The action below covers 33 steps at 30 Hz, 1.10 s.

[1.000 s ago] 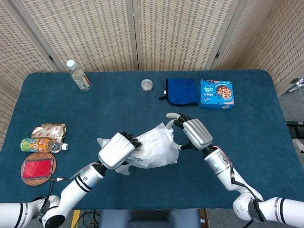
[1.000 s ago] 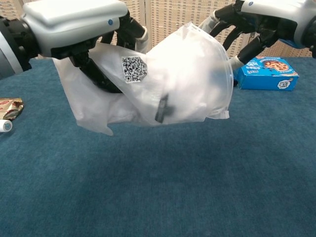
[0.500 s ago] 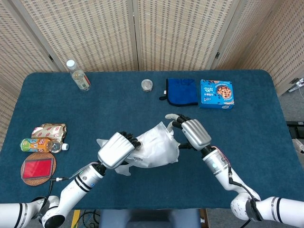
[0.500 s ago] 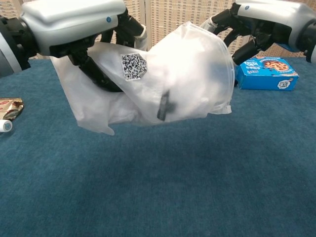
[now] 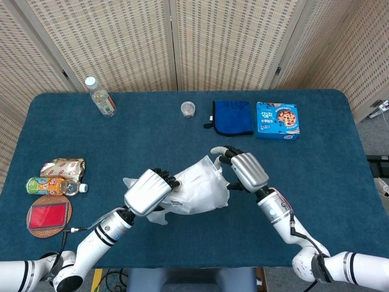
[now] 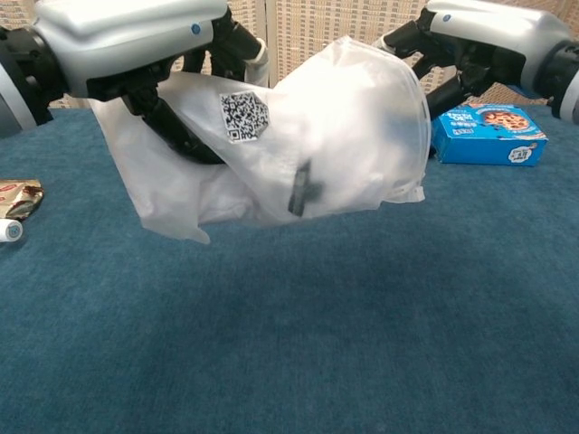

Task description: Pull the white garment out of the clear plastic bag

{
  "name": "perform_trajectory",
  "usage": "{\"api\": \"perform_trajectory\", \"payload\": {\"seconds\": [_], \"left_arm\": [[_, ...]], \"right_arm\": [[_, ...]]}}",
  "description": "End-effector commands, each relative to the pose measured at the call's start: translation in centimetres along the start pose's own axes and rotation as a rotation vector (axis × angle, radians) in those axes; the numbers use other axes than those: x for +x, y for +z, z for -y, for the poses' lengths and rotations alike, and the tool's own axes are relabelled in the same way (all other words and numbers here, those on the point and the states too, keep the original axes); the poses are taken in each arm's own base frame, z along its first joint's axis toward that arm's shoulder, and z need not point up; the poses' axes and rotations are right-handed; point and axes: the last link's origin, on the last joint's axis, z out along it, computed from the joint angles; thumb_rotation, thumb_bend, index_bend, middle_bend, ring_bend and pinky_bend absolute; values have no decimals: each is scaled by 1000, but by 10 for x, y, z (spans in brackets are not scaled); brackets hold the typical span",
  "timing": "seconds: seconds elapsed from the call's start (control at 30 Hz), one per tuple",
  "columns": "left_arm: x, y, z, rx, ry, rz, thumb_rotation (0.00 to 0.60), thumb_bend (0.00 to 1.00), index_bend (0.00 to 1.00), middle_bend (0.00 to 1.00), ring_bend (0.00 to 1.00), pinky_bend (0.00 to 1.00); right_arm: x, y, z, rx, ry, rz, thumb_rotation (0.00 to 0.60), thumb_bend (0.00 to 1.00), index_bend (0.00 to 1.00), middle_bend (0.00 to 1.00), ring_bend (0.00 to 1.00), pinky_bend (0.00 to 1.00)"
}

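The bag, garment inside, is held above the table, gripped at one end by the left hand; its other end is touched by the right hand, whose hold cannot be judged

A dark blue cloth-covered table stands in front of pale woven folding screens. Along its far edge, from left to right: a clear plastic water bottle with a white cap, a small round clear jar, a folded blue cloth and a blue cookie box. At the left edge lie a crinkled brown snack packet, a bottle with an orange label on its side just below it, and a round woven coaster with a red centre.
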Motion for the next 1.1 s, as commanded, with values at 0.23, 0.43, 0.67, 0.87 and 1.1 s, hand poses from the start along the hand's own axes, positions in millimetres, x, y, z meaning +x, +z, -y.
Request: {"api": "perform_trajectory", "payload": {"seconds": [0.23,0.43,0.67,0.87,1.1], "left_arm": [[-1,-1,1,3,-1,5,600,292,538,638,539,633],[-1,-1,1,6,-10,8,600,292,538,638,539,633],[-2,-2,2,14,-26,15,600,292,532,639,540,634],[-4,-4,3,15,-35,29,600,292,490,635,540,634],[-10,-6,4,18,-29,68,600,291,406,634,529,635]], "right_arm": [[0,1,1,7,3,-30,600,537,676,293,178,344],[-1,1,-1,-4,0,-42,600,554,748,315,181,344],[-4,0,-4,-15,-4,-57,600,569,811,313,181,344],[-8,1,-7,-24,-2,-66,600,582,844,303,182,344],[-13,1,-9,-27,1,-61,600,588,859,302,182,344]]}}
